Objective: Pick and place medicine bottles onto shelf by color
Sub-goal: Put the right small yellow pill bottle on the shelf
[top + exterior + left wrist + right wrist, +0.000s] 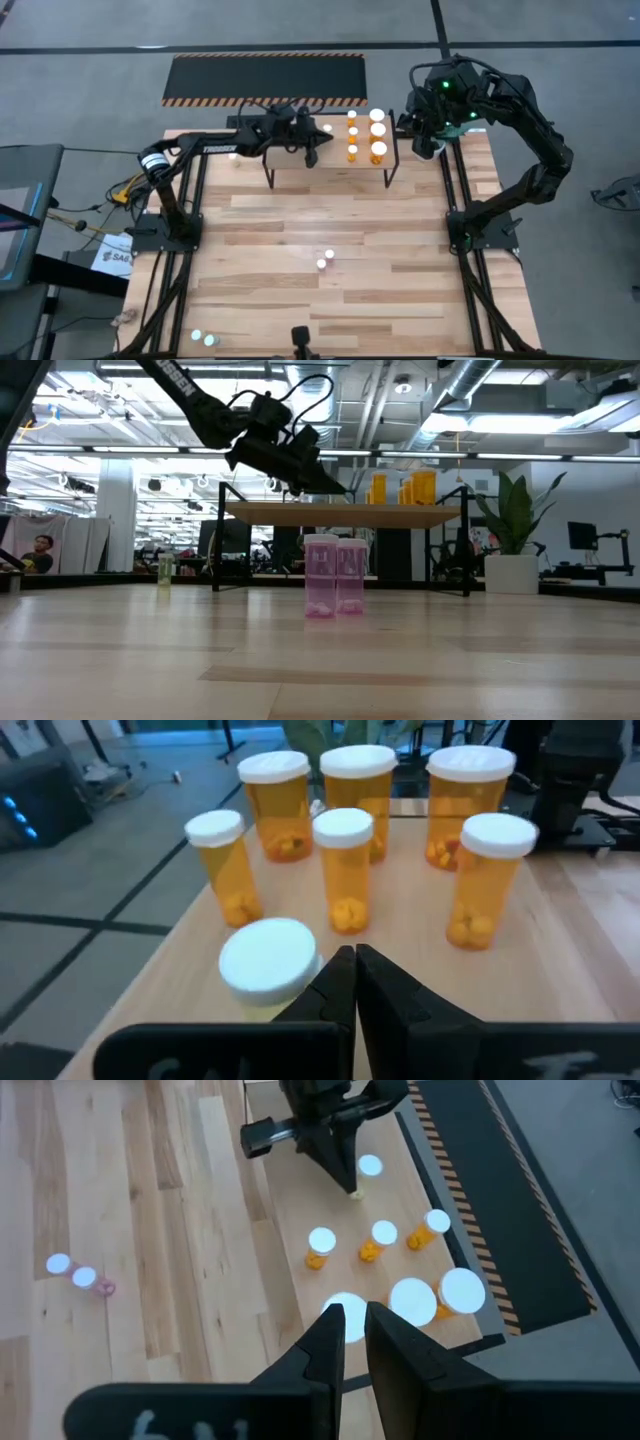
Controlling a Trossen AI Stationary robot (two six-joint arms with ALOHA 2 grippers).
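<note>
Six orange medicine bottles (343, 880) stand upright on the shelf (290, 160), white caps up, long axes vertical, grouped toward its right end at the far side of the worktop (330, 230). The left claw (310, 152) hovers over the shelf just left of that group, its fingers pressed together on nothing; in the left wrist view a yellowish-green bottle (268, 965) stands just beside the fingertips, with the orange ones farther on. The right claw (350, 1320) hangs above the shelf's right end, over the larger orange bottles, its fingers a narrow gap apart with nothing between them. Two pink bottles (335, 575) stand upright, touching each other, near the middle of the worktop, well apart from both claws; the low view shows their pink bodies, which from above are only white caps. The high view alone shows two greenish-capped bottles (202, 339) at the near left edge, while the low view shows a potted plant (512, 550) to the right of the shelf.
</note>
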